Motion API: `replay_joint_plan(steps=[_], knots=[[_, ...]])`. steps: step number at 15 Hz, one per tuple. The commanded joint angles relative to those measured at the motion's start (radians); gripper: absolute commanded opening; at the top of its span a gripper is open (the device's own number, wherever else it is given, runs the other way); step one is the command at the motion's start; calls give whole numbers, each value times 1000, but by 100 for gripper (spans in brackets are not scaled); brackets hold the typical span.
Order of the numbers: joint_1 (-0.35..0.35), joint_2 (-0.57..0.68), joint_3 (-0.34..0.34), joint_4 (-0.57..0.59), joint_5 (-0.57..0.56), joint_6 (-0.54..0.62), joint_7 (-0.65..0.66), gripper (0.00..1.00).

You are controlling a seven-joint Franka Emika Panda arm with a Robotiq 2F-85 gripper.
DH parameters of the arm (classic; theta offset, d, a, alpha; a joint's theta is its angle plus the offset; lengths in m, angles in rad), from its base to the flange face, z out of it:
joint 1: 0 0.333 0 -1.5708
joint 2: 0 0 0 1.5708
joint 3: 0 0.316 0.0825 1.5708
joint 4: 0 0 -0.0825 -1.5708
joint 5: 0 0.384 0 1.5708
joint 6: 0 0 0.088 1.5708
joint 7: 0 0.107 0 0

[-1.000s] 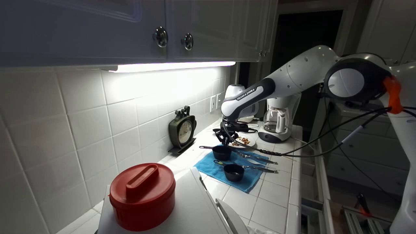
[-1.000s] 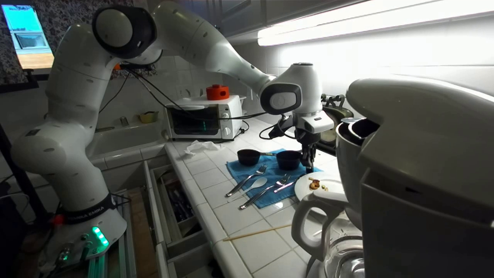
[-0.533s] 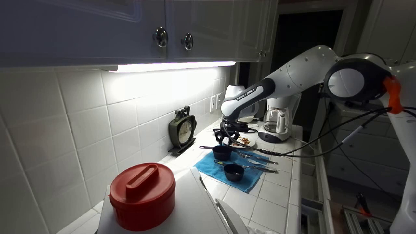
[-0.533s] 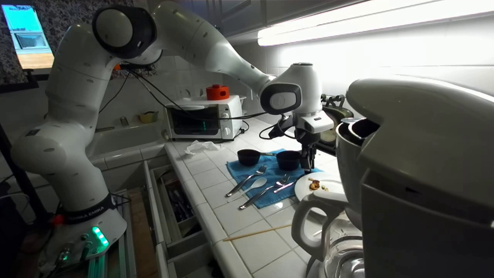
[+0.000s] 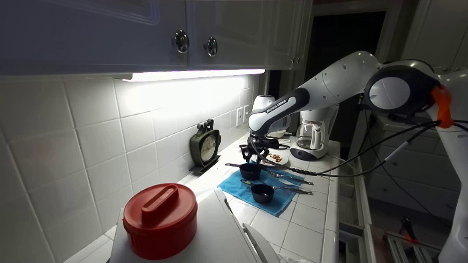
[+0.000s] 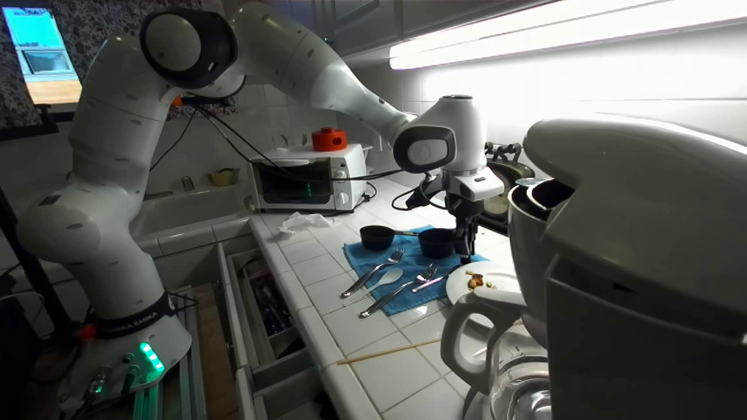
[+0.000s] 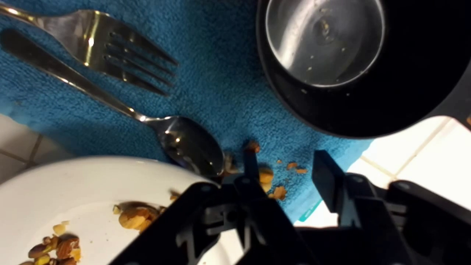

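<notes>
Below, craggy nuts on fuzzy towel

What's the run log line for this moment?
Fingers: open, empty | Nearest: nut pieces on blue towel | Around: plate, spoon, black pot

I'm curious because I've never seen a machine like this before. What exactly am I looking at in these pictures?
The big white machine is a robot arm; the black claw at its end is the gripper. Two pictures come from cameras standing apart from the robot; the close-up comes from a camera on its wrist. On the tiled counter lies a blue towel holding two black pots, with forks and spoons lying across it. At its edge is a white plate with nut pieces; a few loose bits lie on the towel. The gripper's fingers stand apart just above there, and it appears to hold nothing.
</notes>
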Motion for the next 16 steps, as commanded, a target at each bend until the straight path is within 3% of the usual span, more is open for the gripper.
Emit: replay_joint_plan(steps=[1,5,10,11,12,15,16], knots=[[0,5,-3,17,-13,-24,-9,19],[-1,6,-3,18,-14,-26,-11,3],[5,-9,-7,8,-20,-16,-7,10],[5,-10,-7,7,-22,-14,-8,34],[5,-9,-9,9,-23,-14,-6,36],[5,6,-8,17,-26,-10,-6,55],[5,11,-8,19,-28,-8,-6,54]])
